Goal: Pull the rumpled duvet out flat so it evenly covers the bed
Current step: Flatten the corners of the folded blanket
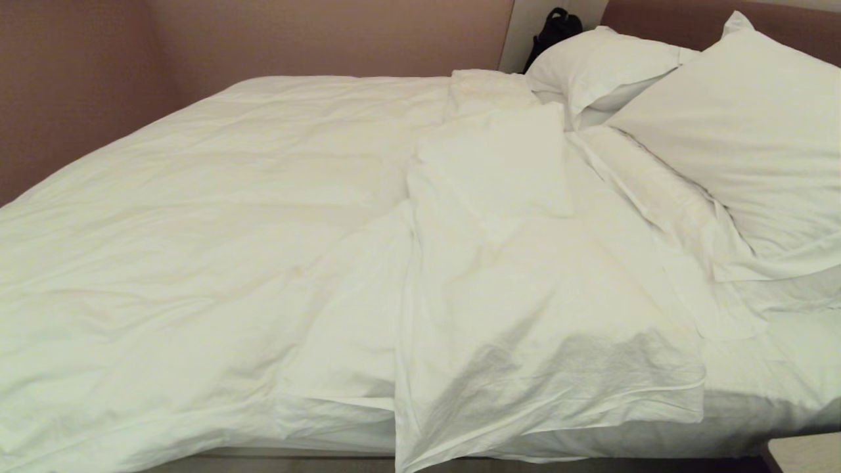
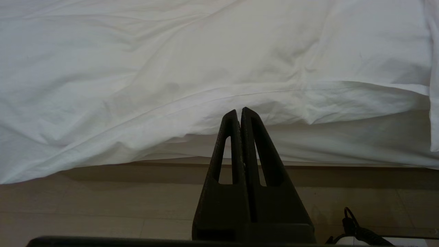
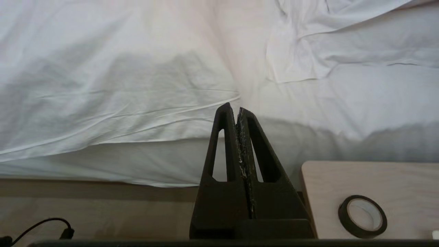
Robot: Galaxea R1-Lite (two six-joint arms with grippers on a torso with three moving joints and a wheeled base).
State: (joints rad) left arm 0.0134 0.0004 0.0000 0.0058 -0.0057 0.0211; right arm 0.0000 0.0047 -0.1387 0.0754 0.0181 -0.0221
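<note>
The white duvet (image 1: 197, 217) lies rumpled on the bed (image 1: 788, 381). Its head-end part is folded back into a thick flap (image 1: 525, 315) across the middle, baring the sheet below the pillows. Neither gripper shows in the head view. In the left wrist view my left gripper (image 2: 239, 110) is shut and empty, hanging off the bedside in front of the duvet's overhanging edge (image 2: 171, 113), apart from it. In the right wrist view my right gripper (image 3: 232, 107) is also shut on nothing, level with the flap's hem (image 3: 137, 116) and the mattress side.
Two plump white pillows (image 1: 742, 144) (image 1: 604, 66) lean at the brownish headboard (image 1: 657, 16). A black object (image 1: 555, 29) sits behind them. A pale wooden nightstand (image 3: 377, 178) with a roll of black tape (image 3: 362, 216) stands by the bedside. A black cable (image 3: 41, 224) lies on the floor.
</note>
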